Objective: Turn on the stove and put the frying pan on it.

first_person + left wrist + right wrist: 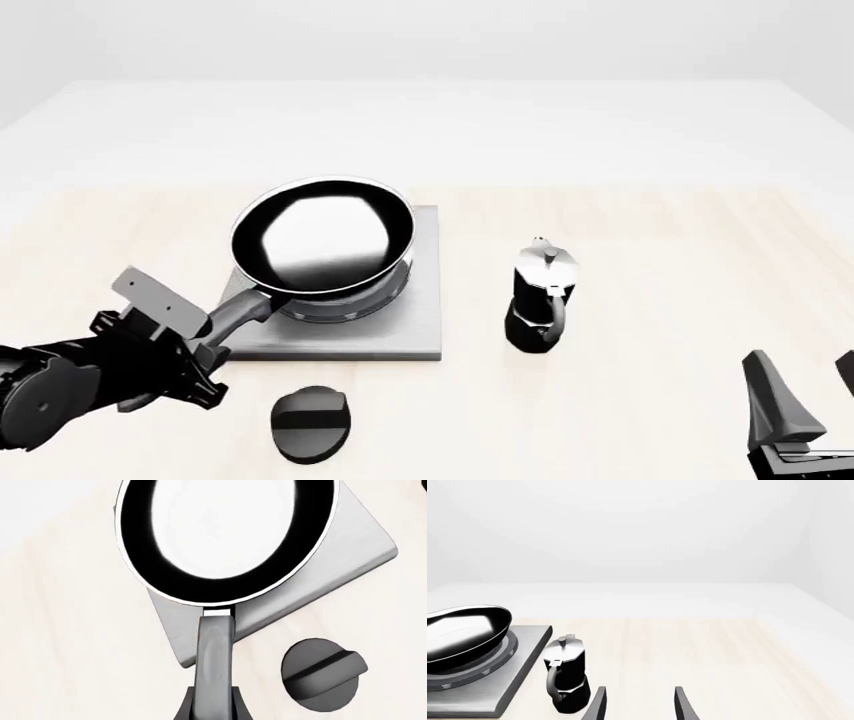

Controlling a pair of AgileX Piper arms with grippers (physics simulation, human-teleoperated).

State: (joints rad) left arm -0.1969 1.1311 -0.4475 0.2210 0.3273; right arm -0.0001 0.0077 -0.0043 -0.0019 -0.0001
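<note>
Front view: left tool (200, 345) pinches the frying pan (323, 240) handle, pan tilted over the stove (400, 335); better lower it level. Right tool (801, 385) spread.

One frying pan (323, 236), one stove (416, 325), one knob (311, 423), one moka pot (542, 296).

Stove (400, 335) on the tabletop (641, 150), left of centre. Frying pan (323, 238) over the stove's burner, tilted, handle (238, 310) running toward the near left. Handle end inside the left hand (200, 345), clamped between its fingers at the stove's near-left corner. Knob (311, 423) on the tabletop just before the stove's near edge, apart from the plate, right of the left hand. Moka pot (541, 297) upright on the tabletop right of the stove, near but not touching. Right hand (805, 385) at the near right, well apart from the moka pot, fingers spread around nothing.
</note>
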